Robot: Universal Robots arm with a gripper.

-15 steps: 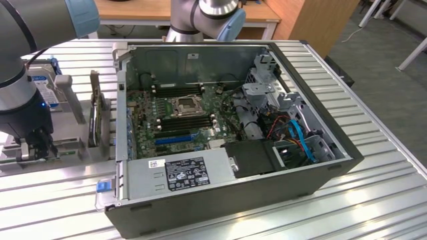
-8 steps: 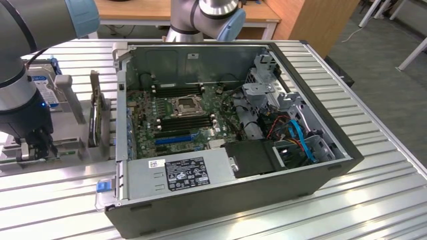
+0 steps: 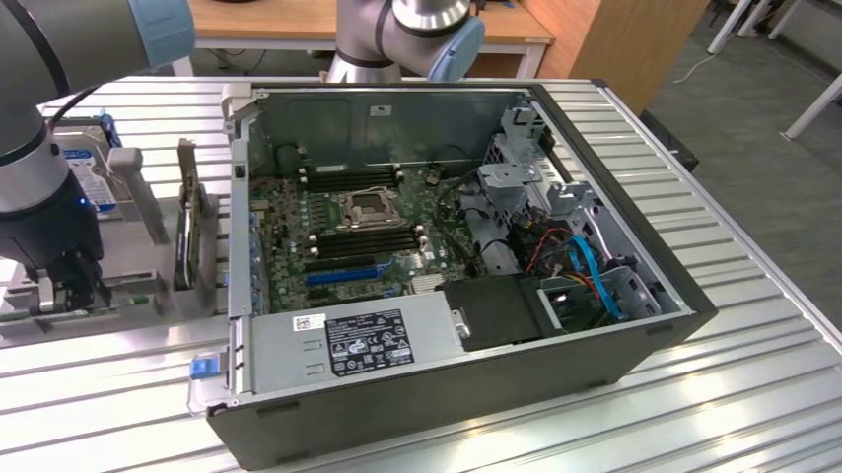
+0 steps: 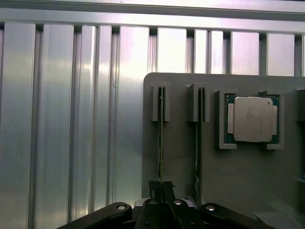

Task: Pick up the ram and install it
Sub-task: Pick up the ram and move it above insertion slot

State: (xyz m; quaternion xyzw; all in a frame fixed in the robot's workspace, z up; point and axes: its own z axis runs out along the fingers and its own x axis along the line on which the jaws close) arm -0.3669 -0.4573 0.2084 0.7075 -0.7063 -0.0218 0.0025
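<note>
The fingers (image 4: pixel 155 190) are drawn close together on either side of the ram stick (image 4: pixel 161 138) and seem to pinch its thin upper edge. It stands on edge in the slot nearest the rim of the grey tray (image 4: pixel 238 181) on the counter (image 4: pixel 57 143). A shallow grip could let it slip, or tilt and jam in the slot. The second stick (image 4: pixel 198 143), just beside it, might get knocked.
</note>
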